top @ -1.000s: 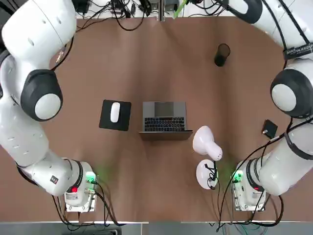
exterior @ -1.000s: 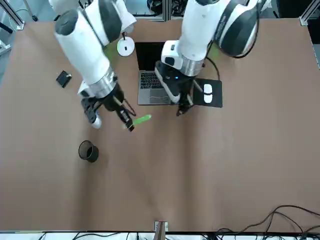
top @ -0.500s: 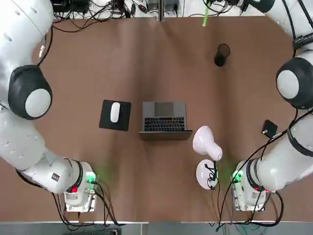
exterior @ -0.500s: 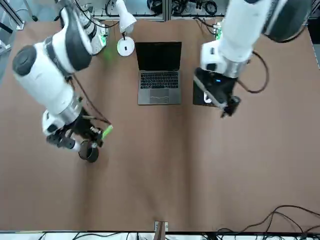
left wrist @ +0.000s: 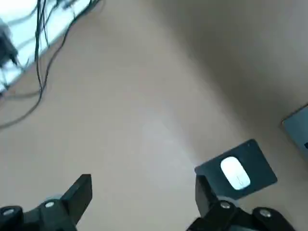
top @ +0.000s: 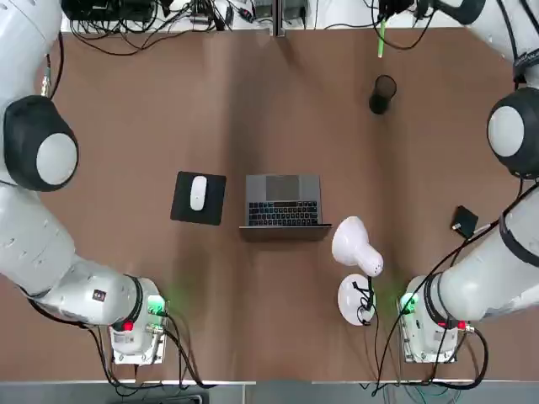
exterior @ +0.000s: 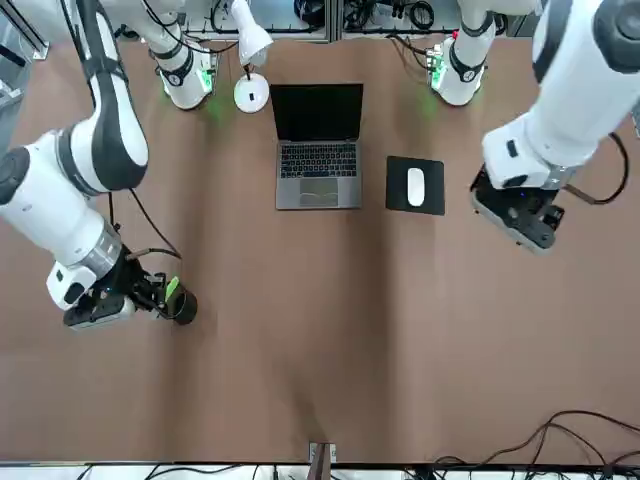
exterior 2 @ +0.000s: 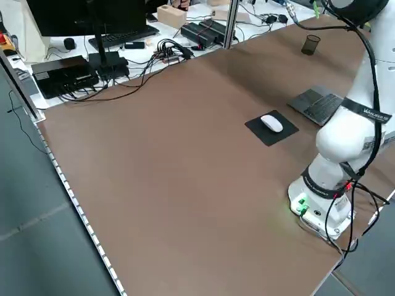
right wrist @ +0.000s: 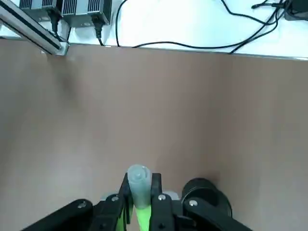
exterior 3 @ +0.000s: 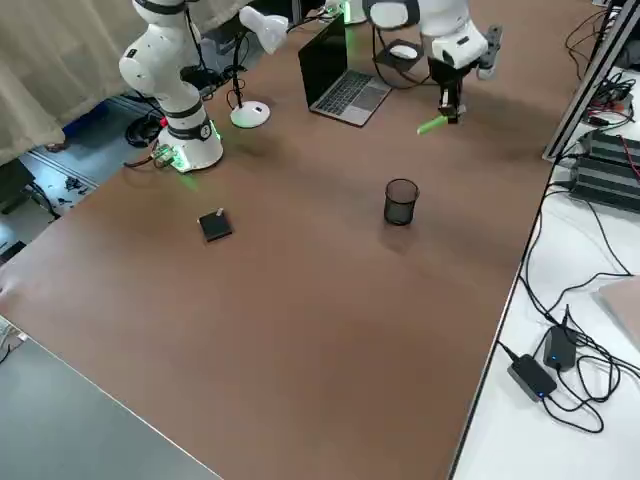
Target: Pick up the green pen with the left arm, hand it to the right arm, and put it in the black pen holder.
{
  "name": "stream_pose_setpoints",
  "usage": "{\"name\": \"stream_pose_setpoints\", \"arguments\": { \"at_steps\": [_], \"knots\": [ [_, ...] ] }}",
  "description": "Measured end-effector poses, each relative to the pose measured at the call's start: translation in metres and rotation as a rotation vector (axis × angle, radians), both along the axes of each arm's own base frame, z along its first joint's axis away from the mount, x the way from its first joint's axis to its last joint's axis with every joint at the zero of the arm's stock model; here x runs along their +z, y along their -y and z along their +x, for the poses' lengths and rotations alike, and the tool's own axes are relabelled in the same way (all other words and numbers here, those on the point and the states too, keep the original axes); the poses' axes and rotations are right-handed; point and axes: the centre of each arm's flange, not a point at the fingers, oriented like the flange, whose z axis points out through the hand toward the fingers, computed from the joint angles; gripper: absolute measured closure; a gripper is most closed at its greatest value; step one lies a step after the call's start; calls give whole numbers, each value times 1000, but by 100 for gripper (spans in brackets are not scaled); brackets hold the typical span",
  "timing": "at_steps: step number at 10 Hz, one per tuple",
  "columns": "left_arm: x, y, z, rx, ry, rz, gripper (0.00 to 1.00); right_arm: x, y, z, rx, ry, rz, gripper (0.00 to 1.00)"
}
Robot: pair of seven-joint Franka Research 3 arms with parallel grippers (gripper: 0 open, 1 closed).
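Clamping green pen (right wrist: 140, 192), right gripper (right wrist: 141, 204) beside black pen holder (right wrist: 206, 191); left gripper (left wrist: 139, 204) wide open, empty.

Even bright light, left-wrist view blurry

The green pen (right wrist: 139, 192), a short light-green stick with a clear cap end, is clamped between the right gripper's (right wrist: 140, 199) fingers, in the air just beside the black pen holder (top: 382, 93), an upright mesh cup on the counter (top: 269, 118).

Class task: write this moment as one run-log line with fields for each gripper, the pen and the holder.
right gripper: shut on thin light-green pen, above table | black mesh cylindrical pen holder: upright, pen not inside | left gripper: open, empty, near mouse pad
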Motion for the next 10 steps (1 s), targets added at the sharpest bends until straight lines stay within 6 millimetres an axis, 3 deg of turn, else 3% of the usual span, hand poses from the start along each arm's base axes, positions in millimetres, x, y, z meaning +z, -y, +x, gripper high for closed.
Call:
{"name": "stream_pose_setpoints", "arguments": {
  "at_steps": [2, 5, 8, 10],
  "knots": [
    [3, -34, 1, 192, -18, -15, 0, -39, 11, -7, 24, 77, -29, 82],
    [25, -62, -14, 486, -29, -81, 0, -79, 25, -23, 7, 187, -59, 82],
    [31, -108, -25, 580, -24, -112, 2, -89, 54, -26, -34, 190, -69, 82],
    [26, -108, -35, 576, -6, -114, 2, -94, 62, -29, -45, 179, -72, 82]
  ]
}}
